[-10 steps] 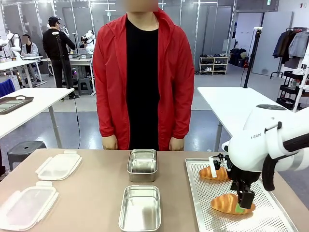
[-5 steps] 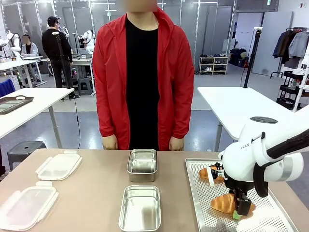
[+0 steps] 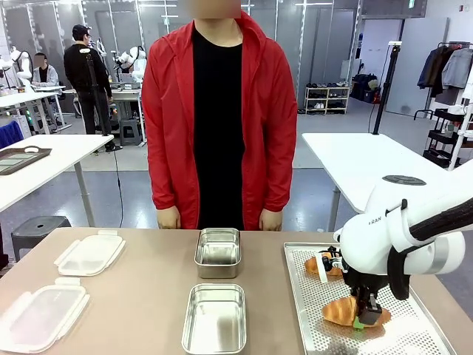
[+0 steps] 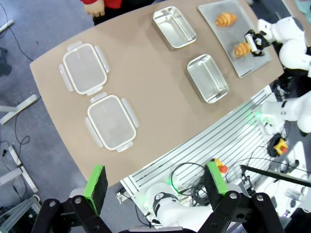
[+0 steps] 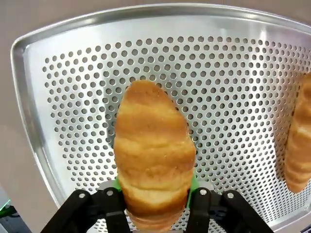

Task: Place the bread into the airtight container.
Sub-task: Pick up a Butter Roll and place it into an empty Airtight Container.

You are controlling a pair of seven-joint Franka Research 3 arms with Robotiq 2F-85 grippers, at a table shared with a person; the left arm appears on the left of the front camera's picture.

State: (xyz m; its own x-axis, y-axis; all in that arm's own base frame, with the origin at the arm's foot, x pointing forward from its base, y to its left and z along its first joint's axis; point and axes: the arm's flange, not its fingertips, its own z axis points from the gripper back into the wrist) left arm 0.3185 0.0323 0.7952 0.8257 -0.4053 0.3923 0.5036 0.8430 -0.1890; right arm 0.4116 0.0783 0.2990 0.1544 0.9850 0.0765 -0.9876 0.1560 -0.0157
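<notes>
Two golden pieces of bread lie on a perforated metal tray (image 3: 309, 296) at the table's right. My right gripper (image 3: 362, 316) points down onto the near bread (image 3: 341, 310). In the right wrist view its green pads (image 5: 193, 184) press both sides of that bread (image 5: 153, 145), so my right gripper (image 5: 154, 194) is shut on it. The far bread (image 3: 325, 264) lies behind. Two open steel airtight containers stand mid-table, one near (image 3: 214, 318) and one far (image 3: 218, 251). My left gripper (image 4: 154, 179) hangs open high above the table, holding nothing.
Two clear plastic lids lie at the table's left, one near (image 3: 37, 316) and one farther back (image 3: 90, 254). A person in a red jacket (image 3: 218, 118) stands at the far edge with both hands at the table's rim. Bare tabletop separates lids, containers and tray.
My right gripper came down a little over the near bread and its jaws closed from wide open onto the bread's sides. The arm shifted slightly left.
</notes>
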